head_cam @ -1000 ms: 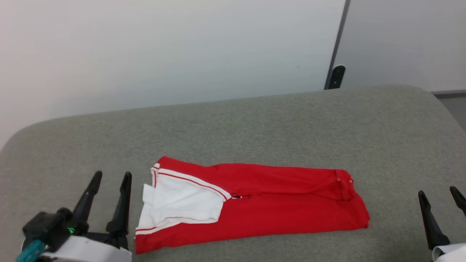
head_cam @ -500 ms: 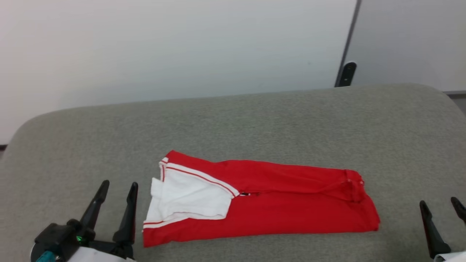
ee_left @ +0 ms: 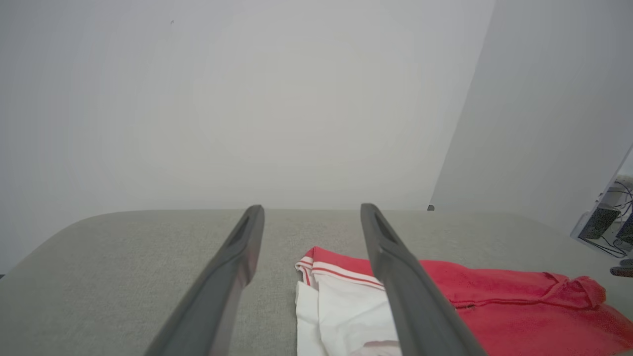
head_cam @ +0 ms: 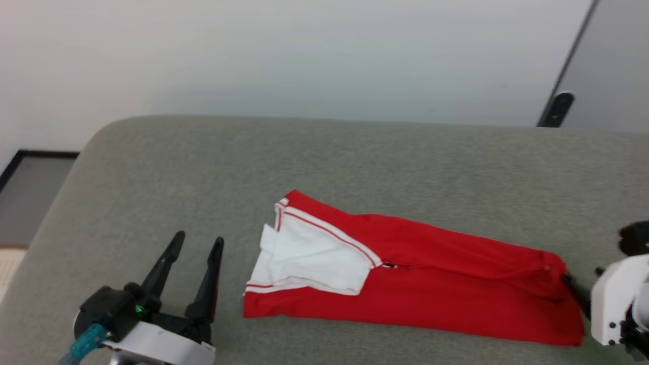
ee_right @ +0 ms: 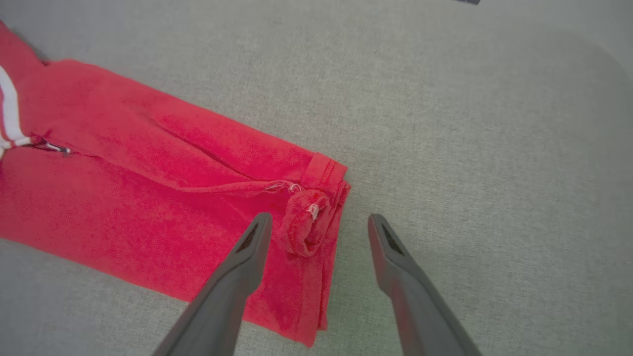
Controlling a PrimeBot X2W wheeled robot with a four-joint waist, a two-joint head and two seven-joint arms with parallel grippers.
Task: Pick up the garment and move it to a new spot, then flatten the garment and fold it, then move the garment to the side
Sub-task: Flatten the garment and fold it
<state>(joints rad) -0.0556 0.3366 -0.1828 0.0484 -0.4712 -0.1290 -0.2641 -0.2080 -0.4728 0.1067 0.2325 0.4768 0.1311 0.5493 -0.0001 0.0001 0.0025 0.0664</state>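
Your shirt (head_cam: 456, 299) lies folded into a long red strip on the grey padded surface (head_cam: 355, 152), with the white sleeve toward the robot's left. Both sets of jaws stand wide apart and hold nothing. The left jaws sit just beside the sleeve end, and the right jaws hang over the bunched hem at the other end. Expect the shirt to be light and limp (no stiffness to help you). Pinch through all layers at both ends, or the fold will probably slump open as you lift.
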